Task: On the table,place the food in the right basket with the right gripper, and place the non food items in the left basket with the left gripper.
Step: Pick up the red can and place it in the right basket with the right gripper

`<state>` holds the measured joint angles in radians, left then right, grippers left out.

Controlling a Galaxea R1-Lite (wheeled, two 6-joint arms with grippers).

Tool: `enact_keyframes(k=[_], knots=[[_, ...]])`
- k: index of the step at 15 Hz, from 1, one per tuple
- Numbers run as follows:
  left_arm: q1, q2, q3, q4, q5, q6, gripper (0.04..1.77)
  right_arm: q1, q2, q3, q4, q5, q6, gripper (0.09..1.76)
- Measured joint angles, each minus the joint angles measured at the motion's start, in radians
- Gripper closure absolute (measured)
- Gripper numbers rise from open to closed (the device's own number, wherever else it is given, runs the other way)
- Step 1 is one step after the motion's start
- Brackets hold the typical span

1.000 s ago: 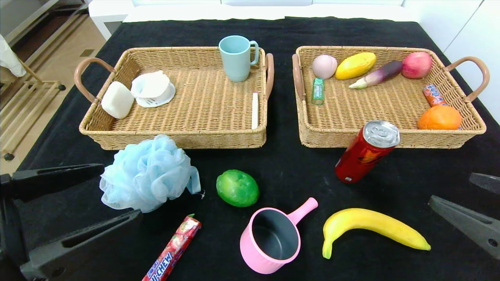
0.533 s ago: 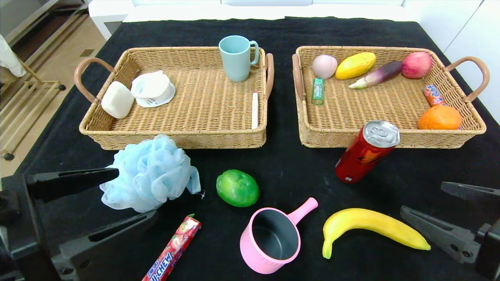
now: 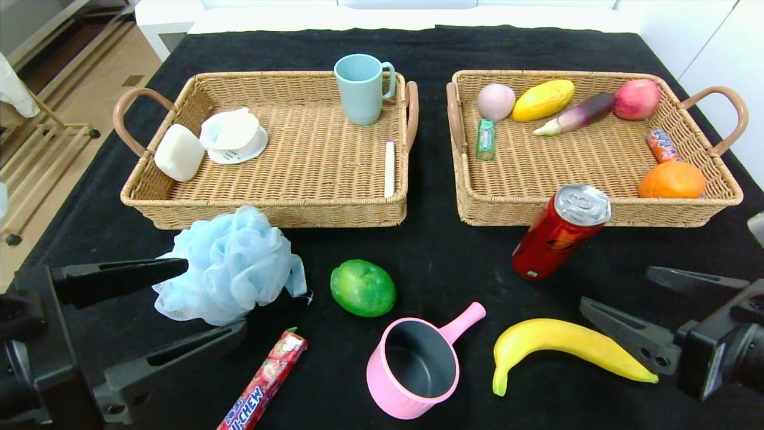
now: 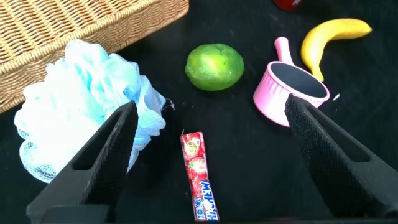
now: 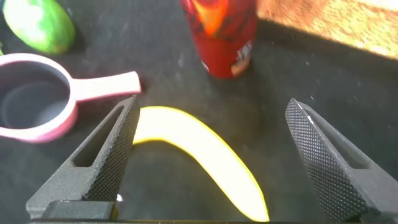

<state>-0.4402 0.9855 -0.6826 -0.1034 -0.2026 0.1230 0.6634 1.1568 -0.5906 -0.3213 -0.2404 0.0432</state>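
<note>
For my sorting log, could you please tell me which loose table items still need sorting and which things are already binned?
Still to sort: bath pouf, lime, candy stick, pink pot, banana, soda can.

Already binned: mug, soap, orange, peach.

The left gripper (image 3: 179, 301) fills the lower left of the head view, its two black fingers spread wide and pointing toward the frame's centre, one finger (image 3: 119, 276) higher and one lower. The right gripper (image 3: 656, 304) enters from the lower right edge of the head view, fingers likewise spread apart and pointing left, with its dark wrist block at the frame's right border.
</note>
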Motion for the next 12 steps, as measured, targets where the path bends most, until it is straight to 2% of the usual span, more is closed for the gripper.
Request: enact_keyframes(k=[4,12], knots=[[0.000,-0.003,0.000,0.000,0.001,0.000,0.09,0.005,0.075,-0.026,-0.047,-0.054,0.011,0.14],[0.000,-0.024,0.008,0.000,0.003,0.020,0.09,-0.002,0.191,-0.080,-0.191,-0.069,0.066,0.14]])
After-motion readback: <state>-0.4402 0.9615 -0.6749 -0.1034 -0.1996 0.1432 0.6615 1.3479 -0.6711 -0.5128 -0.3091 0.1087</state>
